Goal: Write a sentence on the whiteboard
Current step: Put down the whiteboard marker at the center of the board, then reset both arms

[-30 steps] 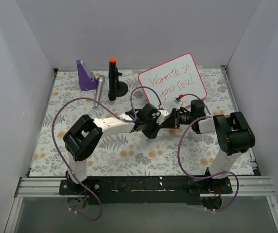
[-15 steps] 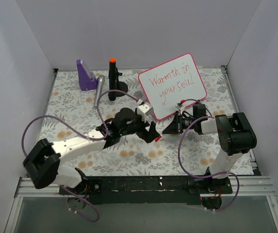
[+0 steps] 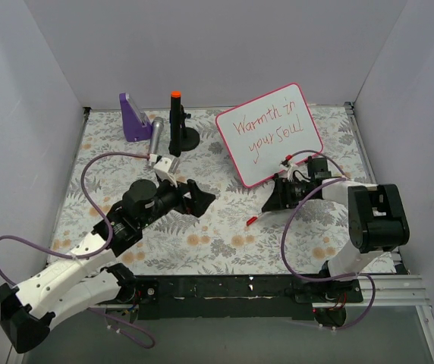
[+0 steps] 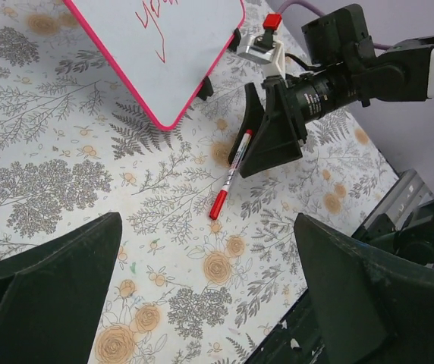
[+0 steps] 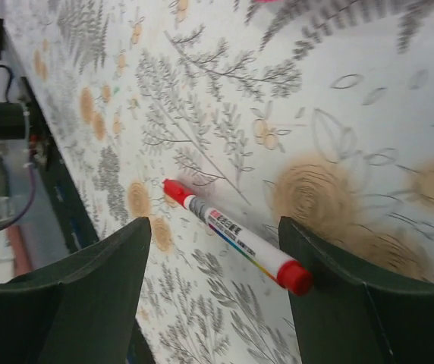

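The whiteboard [image 3: 270,135] leans at the back right of the floral mat, pink-framed, with the red sentence [image 3: 272,123] "Warmth in your soul" in two lines; its lower corner [image 4: 156,53] also shows in the left wrist view. A capped red-and-white marker [image 3: 253,219] [image 4: 230,173] [image 5: 236,236] slants down to the mat in front of the board. My right gripper [image 3: 272,199] [image 5: 213,262] is open and low over the marker, which lies between its fingers, one red end against the right finger [image 5: 331,303]. My left gripper [image 3: 204,199] [image 4: 208,250] is open, empty, and to the left of the marker.
A purple stand [image 3: 134,117], a grey cylinder [image 3: 155,137] and a black holder with an orange top [image 3: 176,121] stand at the back left. White walls close in three sides. A metal rail [image 3: 224,288] runs along the near edge.
The grippers met over the marker a second ago. My left arm has since pulled back left and opened. My right gripper has opened, and the marker now slants down to the mat, one end still up between the fingers.
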Robot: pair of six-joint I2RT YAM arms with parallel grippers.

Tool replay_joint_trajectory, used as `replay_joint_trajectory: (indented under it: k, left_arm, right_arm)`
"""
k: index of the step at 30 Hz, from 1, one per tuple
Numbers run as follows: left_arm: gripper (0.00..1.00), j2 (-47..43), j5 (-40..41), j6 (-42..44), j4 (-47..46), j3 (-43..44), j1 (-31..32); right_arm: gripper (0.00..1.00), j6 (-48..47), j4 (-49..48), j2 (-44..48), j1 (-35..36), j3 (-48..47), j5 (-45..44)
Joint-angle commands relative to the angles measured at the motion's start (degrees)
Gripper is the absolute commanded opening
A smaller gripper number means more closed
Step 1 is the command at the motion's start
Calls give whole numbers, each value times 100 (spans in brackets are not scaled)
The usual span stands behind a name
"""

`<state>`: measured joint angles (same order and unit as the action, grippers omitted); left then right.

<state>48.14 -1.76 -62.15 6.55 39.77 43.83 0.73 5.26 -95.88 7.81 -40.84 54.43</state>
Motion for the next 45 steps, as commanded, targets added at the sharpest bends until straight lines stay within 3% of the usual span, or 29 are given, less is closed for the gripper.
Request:
replay_joint_trajectory:
  k: [1, 7, 17, 19, 20, 23, 27, 45]
  left_arm:
    - [98, -462, 378, -245, 479, -171, -15]
    - [98, -867, 861, -579, 435, -312, -42]
    - [98, -640, 1159, -430, 751, 565, -296]
    - [98, -473, 1265, -272, 1006, 864, -393]
    - [98, -403, 1318, -219, 1137, 1075, -411]
    - [98, -130, 1450, -43, 1656, 1735, -419]
    - [98, -173, 1459, 124, 1719, 1912, -411]
    - [98, -525, 1459, 45, 1648, 1578, -420]
  right_arm:
    - [77, -1276, 1424, 569, -542, -609, -1143]
    - [82, -2226, 2216, 1132, -1176, -1321, -1751]
    - [86, -2991, 2103, 2783, -1256, -1339, -2402]
    - [86, -2930, 1866, 3363, -1265, -1330, -2770]
    - [95, -2677, 1552, 3574, -1273, -1313, -2920]
    - [98, -1328, 979, 4260, -1291, -1312, -3913]
    - [98, -488, 1302, 4665, -1291, -1733, -4554]
    - [98, -319, 1355, 4912, -1291, -1673, -4749]
